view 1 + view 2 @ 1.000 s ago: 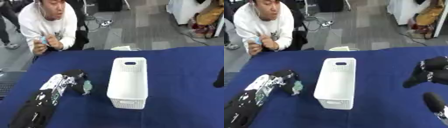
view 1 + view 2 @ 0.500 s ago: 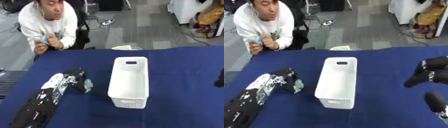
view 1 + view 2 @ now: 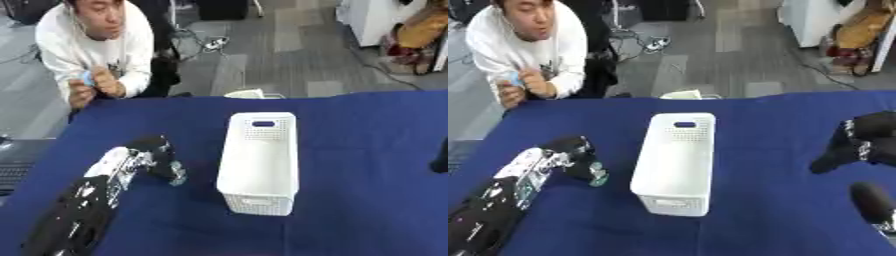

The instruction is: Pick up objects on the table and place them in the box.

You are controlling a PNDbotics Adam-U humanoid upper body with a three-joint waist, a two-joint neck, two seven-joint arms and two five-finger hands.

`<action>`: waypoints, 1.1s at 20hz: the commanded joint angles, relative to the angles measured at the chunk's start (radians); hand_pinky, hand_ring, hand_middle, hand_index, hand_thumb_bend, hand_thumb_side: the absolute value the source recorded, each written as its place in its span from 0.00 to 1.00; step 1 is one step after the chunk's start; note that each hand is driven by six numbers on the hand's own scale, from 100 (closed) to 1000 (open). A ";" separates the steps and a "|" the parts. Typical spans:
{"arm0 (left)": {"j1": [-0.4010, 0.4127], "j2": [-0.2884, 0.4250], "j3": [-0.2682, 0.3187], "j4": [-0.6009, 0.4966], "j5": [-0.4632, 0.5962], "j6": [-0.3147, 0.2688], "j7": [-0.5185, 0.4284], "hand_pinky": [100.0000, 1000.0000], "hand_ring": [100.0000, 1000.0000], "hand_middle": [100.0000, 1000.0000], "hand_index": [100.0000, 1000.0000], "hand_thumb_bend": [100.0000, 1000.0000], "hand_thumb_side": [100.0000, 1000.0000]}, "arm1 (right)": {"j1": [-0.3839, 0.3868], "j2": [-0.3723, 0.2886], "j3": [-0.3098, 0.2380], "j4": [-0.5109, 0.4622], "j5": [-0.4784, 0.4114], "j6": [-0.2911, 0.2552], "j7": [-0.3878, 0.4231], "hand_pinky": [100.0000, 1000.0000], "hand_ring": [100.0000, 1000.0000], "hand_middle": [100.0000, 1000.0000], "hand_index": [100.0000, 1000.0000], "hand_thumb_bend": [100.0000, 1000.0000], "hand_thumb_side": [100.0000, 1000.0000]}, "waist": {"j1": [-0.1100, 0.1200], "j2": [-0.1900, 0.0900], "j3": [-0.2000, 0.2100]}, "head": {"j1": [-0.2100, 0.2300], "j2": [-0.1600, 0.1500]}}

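Blue table (image 3: 350,150): left hand (image 3: 157,160) curled round small teal object (image 3: 178,176) beside white box (image 3: 258,162); right hand (image 3: 859,142) curled, holding nothing.

Lighting is even, bright and overhead. Both views are soft. The box (image 3: 259,162) casts a faint shadow toward the left hand (image 3: 156,159), which is blurred. No glare appears on the cloth around the hand.

The left hand (image 3: 579,155) curls on a small greenish object (image 3: 598,176) at nine o'clock of the white perforated plastic box (image 3: 677,162).
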 commanded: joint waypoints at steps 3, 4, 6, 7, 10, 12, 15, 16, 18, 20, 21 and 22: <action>-0.021 0.030 -0.004 -0.012 -0.023 -0.007 0.048 0.00 0.00 0.08 0.38 0.12 0.52 | -0.013 -0.015 -0.003 -0.015 -0.004 -0.068 0.065 0.02 0.36 0.37 0.59 0.00 1.00 | -0.004 -0.022 0.000 | 0.012 0.005; -0.022 0.030 -0.004 -0.013 -0.027 -0.005 0.058 0.00 0.00 0.07 0.37 0.11 0.53 | -0.013 -0.015 -0.003 -0.015 -0.004 -0.068 0.066 0.02 0.36 0.37 0.59 0.00 1.00 | -0.004 -0.022 0.000 | 0.012 0.005; -0.024 0.031 -0.002 -0.017 -0.033 0.002 0.074 0.00 0.00 0.06 0.36 0.10 0.54 | -0.012 -0.015 -0.003 -0.015 -0.004 -0.068 0.065 0.02 0.36 0.37 0.59 0.00 1.00 | -0.004 -0.022 0.001 | 0.012 0.005; -0.026 0.032 -0.001 -0.020 -0.034 0.007 0.078 0.00 0.00 0.05 0.36 0.10 0.54 | -0.012 -0.015 -0.003 -0.015 -0.004 -0.068 0.066 0.02 0.36 0.37 0.59 0.00 1.00 | -0.004 -0.023 0.001 | 0.013 0.005; -0.030 0.032 0.003 -0.031 -0.030 0.022 0.079 0.00 0.00 0.04 0.35 0.09 0.54 | -0.012 -0.016 -0.003 -0.015 -0.004 -0.067 0.066 0.02 0.36 0.37 0.59 0.00 1.00 | -0.003 -0.023 0.001 | 0.012 0.006; -0.036 0.034 0.005 -0.042 -0.023 0.032 0.075 0.00 0.00 0.04 0.35 0.09 0.54 | -0.012 -0.016 -0.003 -0.015 -0.004 -0.067 0.066 0.02 0.36 0.37 0.59 0.00 1.00 | -0.003 -0.024 0.001 | 0.013 0.008; -0.047 0.036 0.008 -0.067 -0.006 0.043 0.070 0.00 0.00 0.04 0.35 0.09 0.54 | -0.011 -0.017 -0.003 -0.015 -0.004 -0.067 0.066 0.02 0.36 0.37 0.59 0.00 1.00 | -0.002 -0.025 0.001 | 0.012 0.011; -0.050 0.036 0.009 -0.077 0.000 0.046 0.069 0.00 0.00 0.04 0.35 0.09 0.54 | -0.011 -0.017 -0.003 -0.015 -0.004 -0.067 0.066 0.02 0.36 0.37 0.59 0.00 1.00 | -0.002 -0.025 0.001 | 0.012 0.012; -0.057 0.037 0.006 -0.092 0.012 0.047 0.065 0.00 0.00 0.04 0.35 0.08 0.54 | -0.011 -0.017 -0.003 -0.015 -0.004 -0.067 0.067 0.02 0.36 0.37 0.59 0.00 1.00 | -0.001 -0.025 0.001 | 0.011 0.012; -0.064 0.038 0.001 -0.106 0.027 0.043 0.060 0.00 0.00 0.04 0.35 0.08 0.55 | -0.012 -0.018 -0.003 -0.015 -0.004 -0.067 0.067 0.02 0.36 0.37 0.59 0.00 1.00 | 0.000 -0.026 0.001 | 0.010 0.012; -0.067 0.038 -0.002 -0.113 0.035 0.039 0.057 0.00 0.00 0.04 0.35 0.08 0.55 | -0.012 -0.018 -0.003 -0.015 -0.005 -0.068 0.067 0.02 0.36 0.37 0.59 0.00 1.00 | 0.001 -0.027 0.000 | 0.009 0.012; -0.070 0.038 -0.005 -0.118 0.044 0.037 0.054 0.00 0.00 0.04 0.35 0.08 0.55 | -0.013 -0.018 -0.003 -0.015 -0.005 -0.068 0.067 0.02 0.36 0.37 0.59 0.00 1.00 | 0.002 -0.027 0.000 | 0.008 0.011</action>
